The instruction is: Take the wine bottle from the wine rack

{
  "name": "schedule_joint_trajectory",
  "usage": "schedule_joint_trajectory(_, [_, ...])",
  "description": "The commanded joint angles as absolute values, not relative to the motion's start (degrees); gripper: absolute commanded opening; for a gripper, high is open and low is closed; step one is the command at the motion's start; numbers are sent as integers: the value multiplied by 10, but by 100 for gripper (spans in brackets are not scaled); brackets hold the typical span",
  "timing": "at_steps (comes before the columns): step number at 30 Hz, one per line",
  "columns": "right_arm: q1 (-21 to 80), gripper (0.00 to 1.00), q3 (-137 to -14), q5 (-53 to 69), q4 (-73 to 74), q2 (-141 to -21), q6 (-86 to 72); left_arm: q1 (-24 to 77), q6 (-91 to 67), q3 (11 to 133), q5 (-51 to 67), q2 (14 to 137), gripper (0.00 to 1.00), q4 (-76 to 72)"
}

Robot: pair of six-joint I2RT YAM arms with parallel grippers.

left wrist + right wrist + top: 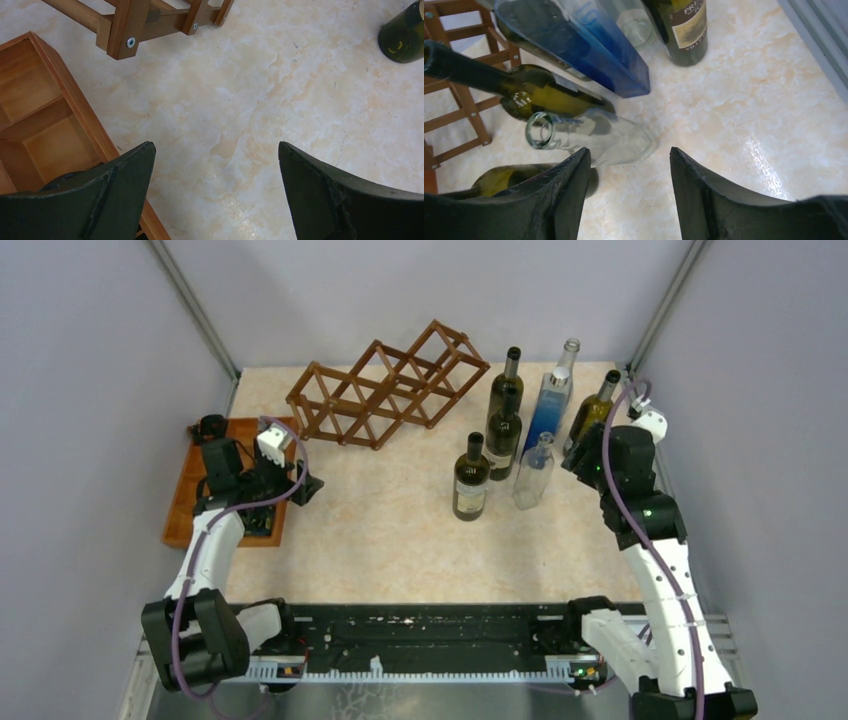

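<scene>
The wine rack, a reddish-brown lattice, lies at the back centre of the table, and I see no bottle in its cells. Its sticks also show in the left wrist view and the right wrist view. Several bottles stand to its right: three dark green wine bottles, an olive one, a blue one and two clear ones. My right gripper hovers beside a clear bottle, open, nothing between its fingers. My left gripper is wide open over bare table.
A flat orange-brown compartment tray lies at the left edge, under my left arm; its corner shows in the left wrist view. Grey walls enclose the table on three sides. The blue bottle and a labelled green one crowd the right gripper.
</scene>
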State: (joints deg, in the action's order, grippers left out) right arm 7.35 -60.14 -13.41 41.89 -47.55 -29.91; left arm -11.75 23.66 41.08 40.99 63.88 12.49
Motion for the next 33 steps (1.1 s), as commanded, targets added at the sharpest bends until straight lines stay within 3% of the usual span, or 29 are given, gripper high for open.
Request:
schedule_joint_trajectory(1, [57, 57, -557, -180, 339, -491, -315, -122, 227, 402, 437, 650, 99, 101])
schedule_joint_trajectory(3, [54, 63, -519, -207, 298, -499, -314, -122, 222, 400, 443, 655, 99, 92])
schedule_joint_trajectory(6, [47, 90, -472, -250, 248, -521, -316, -121, 219, 396, 461, 671, 99, 80])
schedule_joint_trajectory(8, [45, 98, -443, -279, 210, -527, -309, -121, 218, 388, 470, 684, 99, 63])
schedule_joint_trajectory(16, [32, 99, -354, -346, 65, -534, -269, -121, 203, 359, 460, 732, 99, -22])
schedule_joint_trajectory(22, [-31, 99, -295, -302, -3, -564, -301, -121, 174, 334, 454, 761, 99, -104])
schedule_joint_trajectory(33, [-33, 99, -200, -287, -222, -613, -196, -121, 94, 248, 414, 818, 99, -337])
